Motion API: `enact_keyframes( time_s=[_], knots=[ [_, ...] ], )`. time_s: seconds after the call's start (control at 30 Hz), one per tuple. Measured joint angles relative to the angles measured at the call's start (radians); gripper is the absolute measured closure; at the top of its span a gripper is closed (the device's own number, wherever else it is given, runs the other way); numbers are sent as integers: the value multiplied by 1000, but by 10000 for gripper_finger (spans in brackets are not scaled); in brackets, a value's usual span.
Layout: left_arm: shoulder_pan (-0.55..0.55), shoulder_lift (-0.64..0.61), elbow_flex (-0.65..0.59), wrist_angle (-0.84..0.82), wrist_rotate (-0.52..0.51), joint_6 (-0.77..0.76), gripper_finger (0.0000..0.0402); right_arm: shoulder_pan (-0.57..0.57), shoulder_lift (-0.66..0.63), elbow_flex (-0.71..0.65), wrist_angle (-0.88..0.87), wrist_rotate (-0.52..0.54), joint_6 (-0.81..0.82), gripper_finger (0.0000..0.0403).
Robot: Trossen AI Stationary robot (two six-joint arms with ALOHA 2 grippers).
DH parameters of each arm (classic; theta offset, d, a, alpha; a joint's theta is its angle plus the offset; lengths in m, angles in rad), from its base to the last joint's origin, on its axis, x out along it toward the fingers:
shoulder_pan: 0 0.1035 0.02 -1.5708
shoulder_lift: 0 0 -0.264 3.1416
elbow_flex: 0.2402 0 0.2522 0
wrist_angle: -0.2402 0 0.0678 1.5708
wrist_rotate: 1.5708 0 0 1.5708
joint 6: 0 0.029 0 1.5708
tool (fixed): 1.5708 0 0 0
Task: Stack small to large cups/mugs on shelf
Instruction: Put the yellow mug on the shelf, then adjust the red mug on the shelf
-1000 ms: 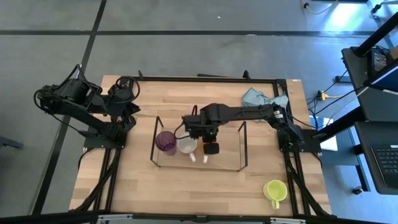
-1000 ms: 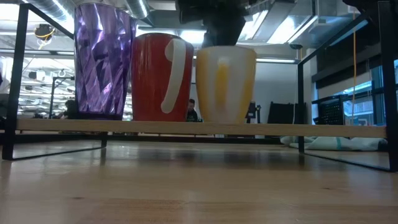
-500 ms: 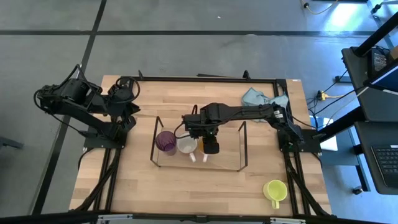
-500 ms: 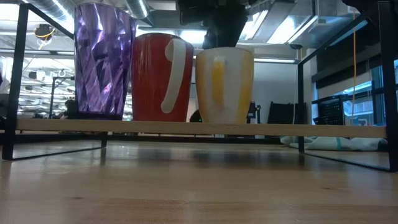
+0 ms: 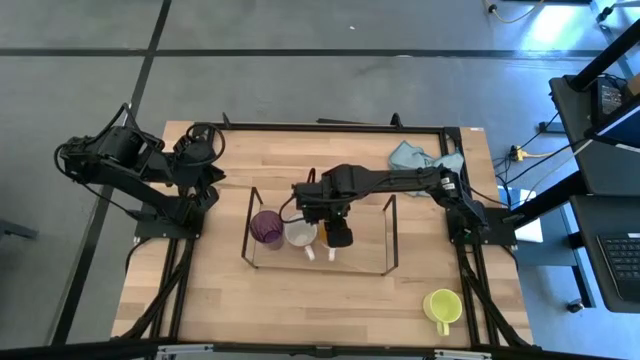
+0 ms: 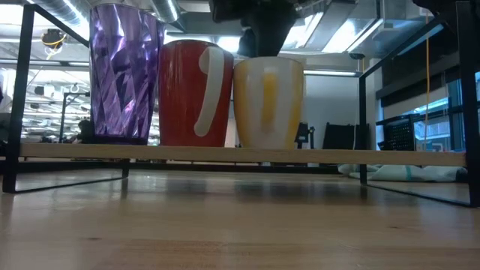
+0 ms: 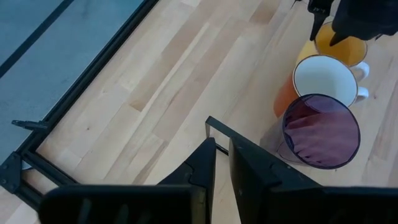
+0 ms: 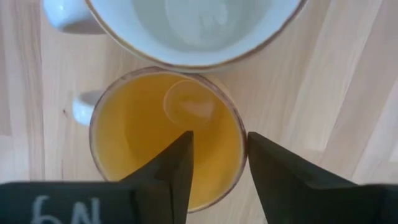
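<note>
While its fingers straddle the rim unclamped, the right gripper (image 8: 214, 165) hovers over the orange mug (image 6: 268, 103) on the wire shelf (image 5: 391, 240). At nine o'clock stand the red mug (image 6: 195, 94) and purple cup (image 6: 125, 73). The left gripper (image 7: 221, 163), nearly closed and empty, waits at ten o'clock.

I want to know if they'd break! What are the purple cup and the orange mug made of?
The purple cup looks like clear tinted plastic or glass: light shines through its faceted wall, so it could be either. The orange mug looks like glazed ceramic: opaque and glossy, with a thick rim and a moulded handle. That one would probably break.
</note>
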Motion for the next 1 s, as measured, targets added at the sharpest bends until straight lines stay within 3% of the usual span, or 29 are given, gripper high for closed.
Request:
enact_keyframes(
  time_s=[0.33,0.53,0.9,1.0],
  knots=[
    [0,0,0,0,0,0,360,0,0,78,-38,3,-3,253],
    [0,0,0,0,0,0,360,0,-1,149,-29,78,10,253],
    [0,0,0,0,0,0,360,-88,12,127,105,52,250,253],
    [0,0,0,0,0,0,360,-110,11,127,108,2,314,253]
  ],
)
